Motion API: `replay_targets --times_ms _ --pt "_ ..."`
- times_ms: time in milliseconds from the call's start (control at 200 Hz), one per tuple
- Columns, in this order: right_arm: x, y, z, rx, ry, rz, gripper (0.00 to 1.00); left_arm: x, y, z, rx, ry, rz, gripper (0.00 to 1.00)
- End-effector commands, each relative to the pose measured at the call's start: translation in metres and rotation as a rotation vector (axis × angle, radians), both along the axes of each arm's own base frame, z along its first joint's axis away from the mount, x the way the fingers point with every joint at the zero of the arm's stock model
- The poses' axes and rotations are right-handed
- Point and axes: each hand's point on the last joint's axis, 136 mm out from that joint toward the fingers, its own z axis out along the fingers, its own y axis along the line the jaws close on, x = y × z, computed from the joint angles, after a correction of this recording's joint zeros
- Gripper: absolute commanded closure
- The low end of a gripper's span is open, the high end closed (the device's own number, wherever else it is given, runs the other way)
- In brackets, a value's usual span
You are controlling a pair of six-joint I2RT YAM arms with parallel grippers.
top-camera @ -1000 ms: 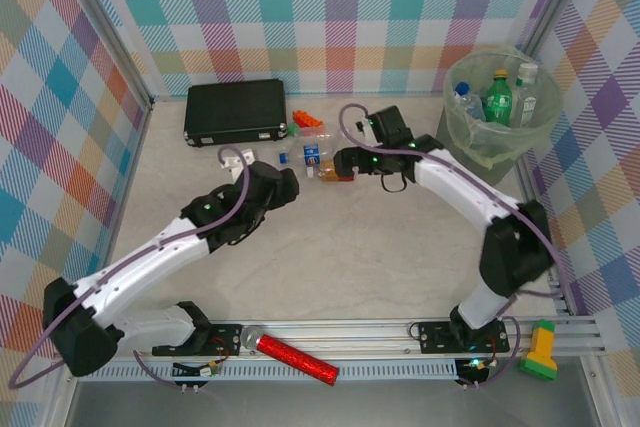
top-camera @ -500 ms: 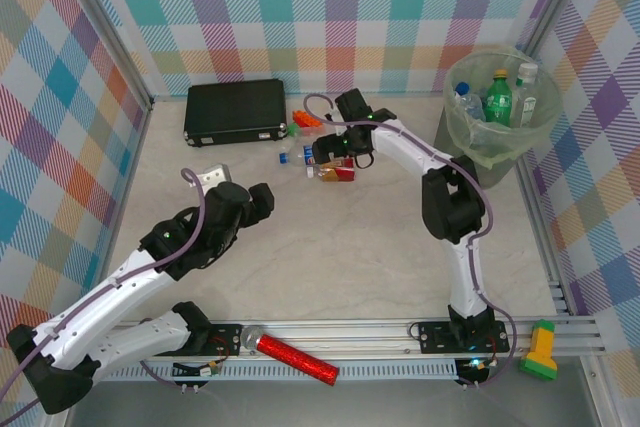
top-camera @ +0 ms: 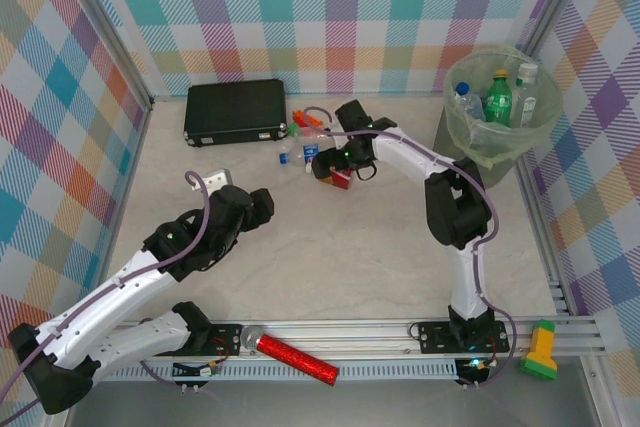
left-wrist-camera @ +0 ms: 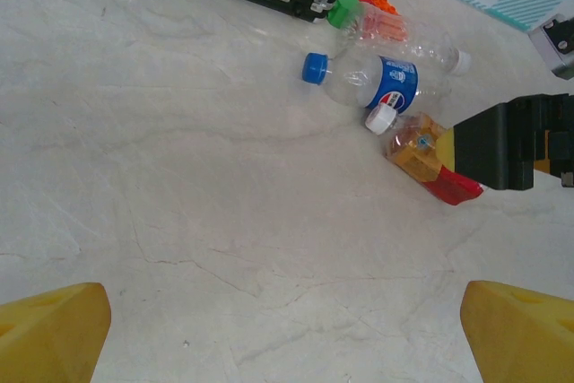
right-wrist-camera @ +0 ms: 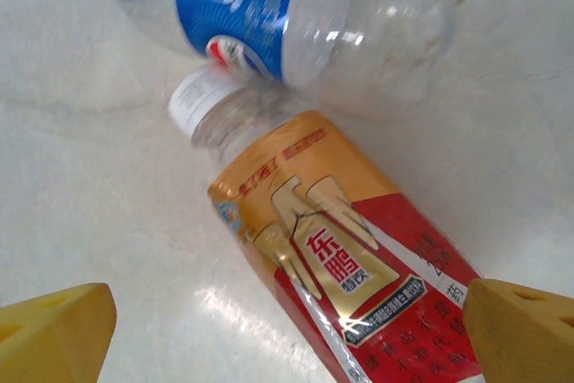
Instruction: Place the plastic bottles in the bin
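I see three bottles (top-camera: 498, 97) in the bin (top-camera: 478, 155); about three lie on the counter (top-camera: 350, 247). My right end effector (right-wrist-camera: 287, 325) gapes over the orange-labelled bottle (right-wrist-camera: 332, 239); my left end effector (left-wrist-camera: 287, 338) hangs spread, empty.

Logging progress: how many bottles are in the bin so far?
3 in the bin: clear blue-labelled bottle left, green bottle middle, clear white-capped bottle right. More may lie hidden underneath.
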Motion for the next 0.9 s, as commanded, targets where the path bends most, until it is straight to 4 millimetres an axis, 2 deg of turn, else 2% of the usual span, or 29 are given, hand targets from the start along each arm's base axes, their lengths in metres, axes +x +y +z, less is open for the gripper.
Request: replay_targets --times_ms 0,170,315,475,645,895 --pt "-0.019 0.010 0.016 0.023 0.002 0.044 0.01 -0.002 0.003 -0.006 0.022 0.013 -0.009 0.00" --pt "-0.031 0.015 0.018 -0.041 -0.047 0.074 0.01 -0.003 0.005 -0.006 0.027 0.008 -0.008 0.00" --pt "-0.017 0.009 0.018 -0.132 -0.125 0.060 0.01 -0.005 0.006 -0.005 0.029 0.007 -0.010 0.00" --pt "-0.003 0.008 -0.001 -0.222 -0.138 0.112 0.01 -0.006 0.009 -0.004 0.034 0.006 -0.009 0.00" --pt "0.000 0.012 -0.022 -0.260 -0.118 0.162 0.01 -0.008 0.011 -0.004 0.039 0.005 -0.011 0.00" --pt "0.001 0.014 -0.034 -0.281 -0.110 0.223 0.01 -0.007 0.010 0.000 0.046 0.000 -0.018 0.00"
